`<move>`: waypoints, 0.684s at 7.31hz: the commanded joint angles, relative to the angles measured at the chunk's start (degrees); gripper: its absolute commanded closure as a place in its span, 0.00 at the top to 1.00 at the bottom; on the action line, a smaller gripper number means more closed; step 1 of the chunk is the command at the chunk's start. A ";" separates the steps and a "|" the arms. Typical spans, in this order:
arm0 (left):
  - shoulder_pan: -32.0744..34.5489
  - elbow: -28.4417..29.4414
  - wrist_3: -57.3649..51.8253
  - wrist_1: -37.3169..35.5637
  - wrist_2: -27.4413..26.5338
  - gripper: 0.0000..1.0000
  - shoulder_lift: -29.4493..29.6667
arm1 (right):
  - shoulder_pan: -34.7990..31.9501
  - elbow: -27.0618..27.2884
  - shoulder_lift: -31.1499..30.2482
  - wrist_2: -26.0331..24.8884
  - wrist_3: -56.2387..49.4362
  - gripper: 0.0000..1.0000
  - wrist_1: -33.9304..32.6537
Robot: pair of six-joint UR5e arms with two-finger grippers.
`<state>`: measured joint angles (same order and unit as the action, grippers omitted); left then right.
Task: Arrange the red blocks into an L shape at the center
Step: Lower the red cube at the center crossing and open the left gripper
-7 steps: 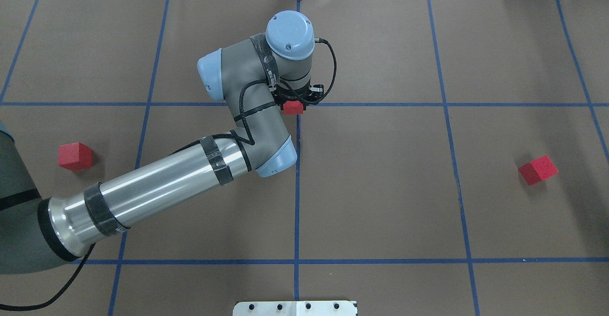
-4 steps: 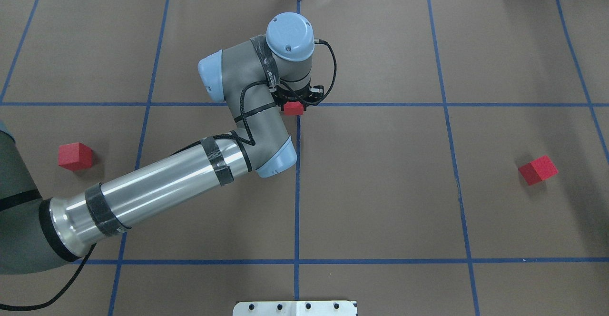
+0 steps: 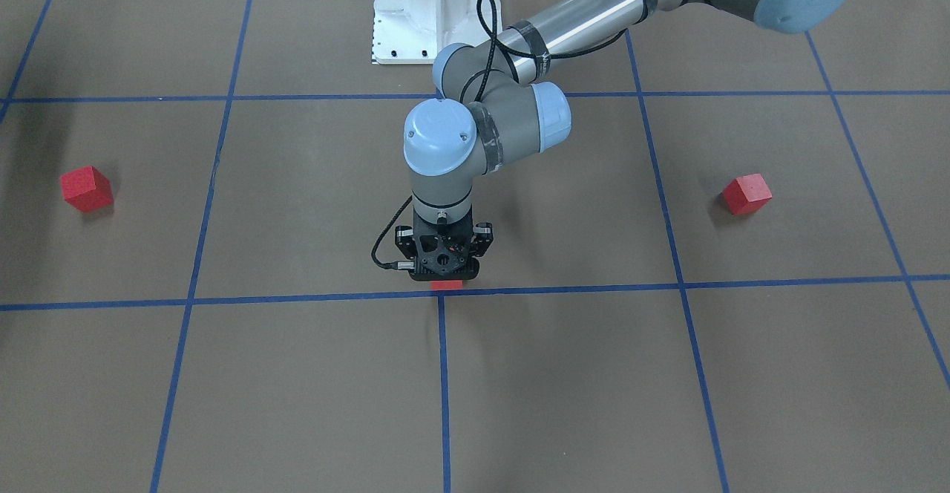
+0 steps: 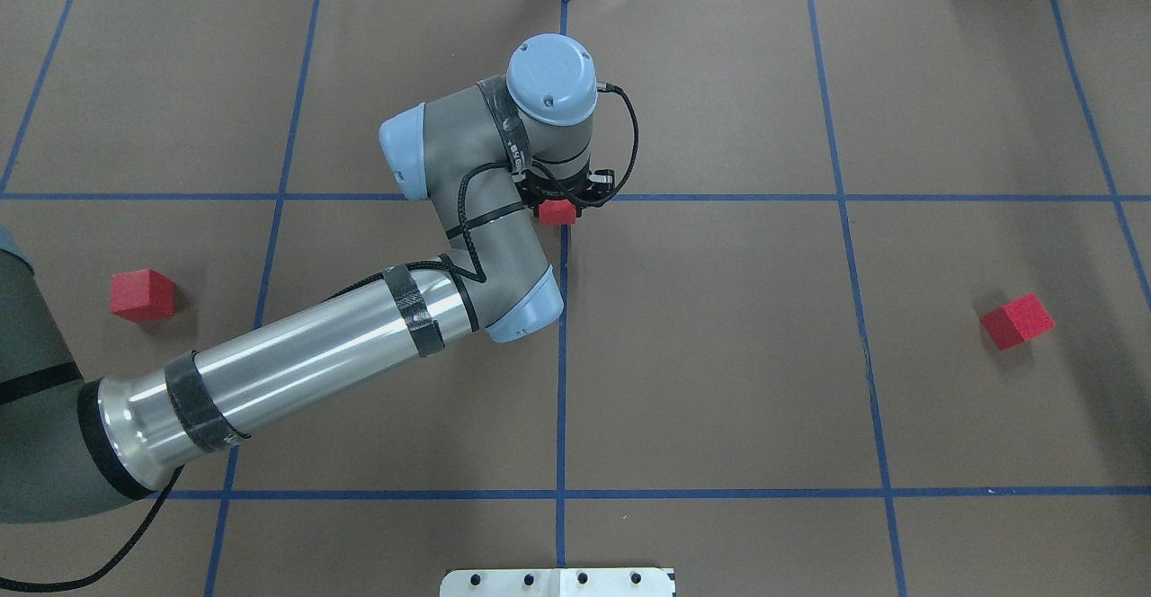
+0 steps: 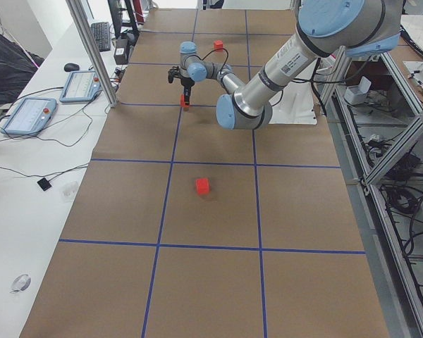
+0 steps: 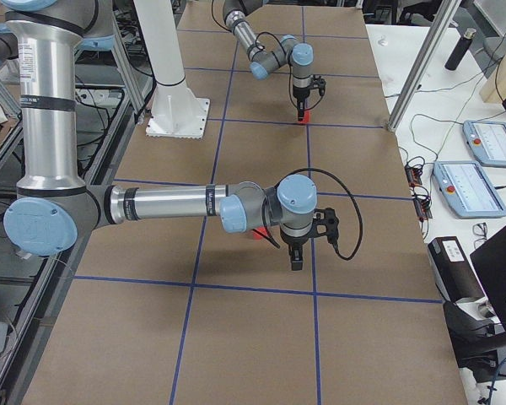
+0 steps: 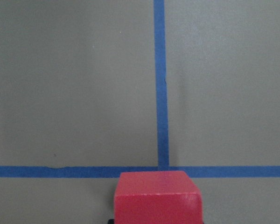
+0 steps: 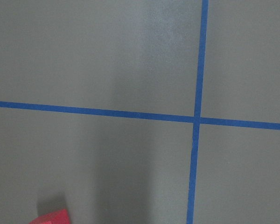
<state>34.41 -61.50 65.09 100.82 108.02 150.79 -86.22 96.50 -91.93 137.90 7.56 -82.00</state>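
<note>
My left gripper (image 4: pixel 558 204) points straight down at the center (image 3: pixel 440 292) and is shut on a red block (image 4: pixel 557 212). In the left wrist view that block (image 7: pixel 156 196) sits just short of the tape crossing (image 7: pixel 162 171); I cannot tell if it touches the paper. A second red block (image 4: pixel 141 296) lies far left and a third (image 4: pixel 1016 320) far right. My right gripper (image 6: pixel 294 265) shows only in the exterior right view and at the top edge of the left view, hanging high beside the third block (image 6: pixel 256 236); I cannot tell whether it is open or shut.
The brown paper carries a grid of blue tape lines (image 4: pixel 845 309). The white base plate (image 3: pixel 423 18) stands at the robot's side of the table. Control pendants (image 6: pixel 487 142) and frame posts (image 6: pixel 428 63) lie beyond the far edge.
The left wrist has shifted slightly toward the robot, and the held red block has moved with it. The other two blocks have not moved.
</note>
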 commanded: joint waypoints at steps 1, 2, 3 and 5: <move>-0.30 0.06 0.03 -0.01 0.00 0.00 0.03 | 0.00 -0.09 0.00 0.00 0.00 0.99 0.00; -0.39 0.06 0.03 -0.01 0.00 0.00 0.03 | 0.00 -0.09 0.00 0.00 0.00 0.99 0.00; -0.65 0.06 0.03 -0.01 0.00 0.03 0.03 | 0.00 0.00 0.00 0.00 0.00 0.99 0.00; -0.66 0.15 0.03 -0.01 0.00 0.10 0.03 | 0.00 0.00 0.09 0.00 0.00 0.99 0.00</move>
<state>33.80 -61.41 65.13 100.81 108.02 150.82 -86.22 96.49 -91.88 137.90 7.56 -82.00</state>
